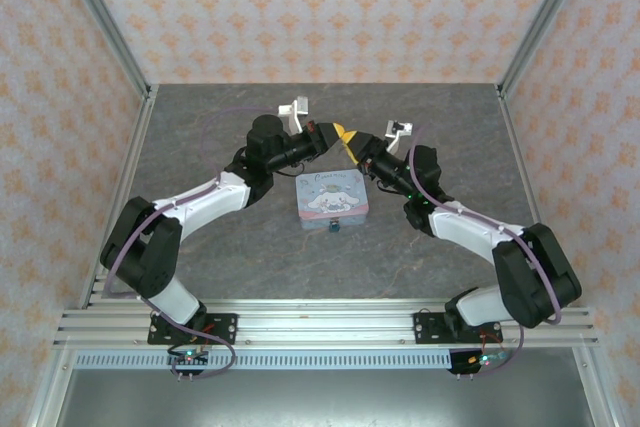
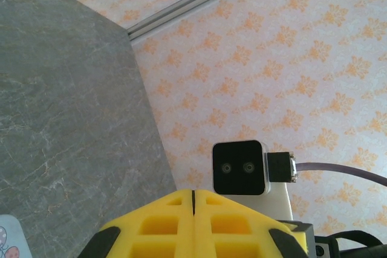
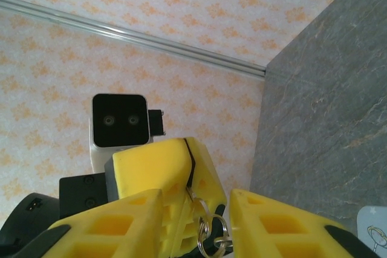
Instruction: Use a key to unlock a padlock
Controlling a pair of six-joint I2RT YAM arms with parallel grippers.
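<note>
The padlock [image 1: 333, 226] is a teal speck at the near edge of the cartoon-printed box [image 1: 331, 195], its shackle too small to make out. Beyond the box, the left gripper [image 1: 338, 133] is pinched tight on the key [image 3: 195, 200]. The key's blade is hidden, and its rings [image 3: 213, 234] dangle between the spread-apart fingers [image 3: 278, 222] of the right gripper [image 1: 360, 149].

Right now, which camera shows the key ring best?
The right wrist view: the key ring hangs close up from the shut left pincer, inside the open right pincer. In the top view it is too small to make out; the left wrist view has the shut fingers hiding it.
</note>
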